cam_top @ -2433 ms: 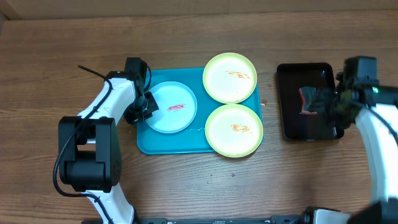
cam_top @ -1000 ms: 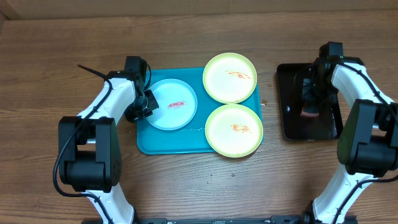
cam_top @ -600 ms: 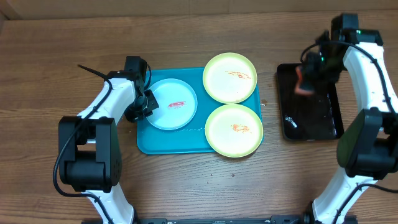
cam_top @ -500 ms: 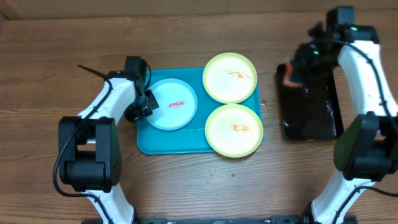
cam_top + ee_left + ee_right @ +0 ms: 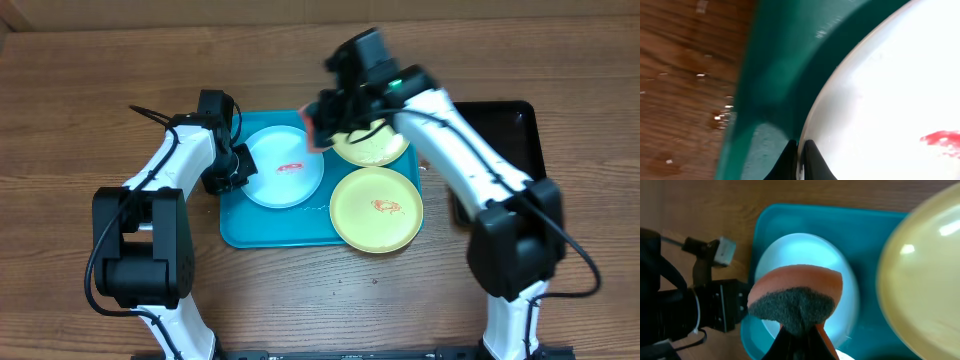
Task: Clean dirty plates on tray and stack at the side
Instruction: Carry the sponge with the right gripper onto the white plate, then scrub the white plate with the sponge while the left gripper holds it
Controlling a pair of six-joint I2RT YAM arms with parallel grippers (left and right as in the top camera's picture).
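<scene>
**Q:** How many plates, and where do they lie?

**A:** Three, all on one turquoise tray (image 5: 272,230) at the middle of a wooden table (image 5: 80,80). At the left end sits one blue plate (image 5: 285,170) with a single red smear. At the right end are two yellow ones. The far yellow plate (image 5: 375,150) is partly hidden under an arm. The near yellow plate (image 5: 377,208) carries one orange smear and overhangs the tray's front right corner.

**Q:** What are the two arms doing?

**A:** At left, the left gripper (image 5: 241,165) sits at the blue plate's left rim. Its wrist camera shows the two fingertips (image 5: 790,159) pinched together on that rim, just inside the tray wall (image 5: 775,75). To the right, the right gripper (image 5: 322,120) is clamped on one sponge (image 5: 312,128), orange with a grey scouring face. It hangs above the tray over the blue plate's far right edge. The right wrist view shows the sponge (image 5: 795,297) gripped from above, with the blue plate (image 5: 800,250) beneath it. Sponge and plate do not touch.

**Q:** Anything else on the table?

**A:** One black tray (image 5: 515,125) at far right, well apart from the plates and partly covered by the right arm.
</scene>
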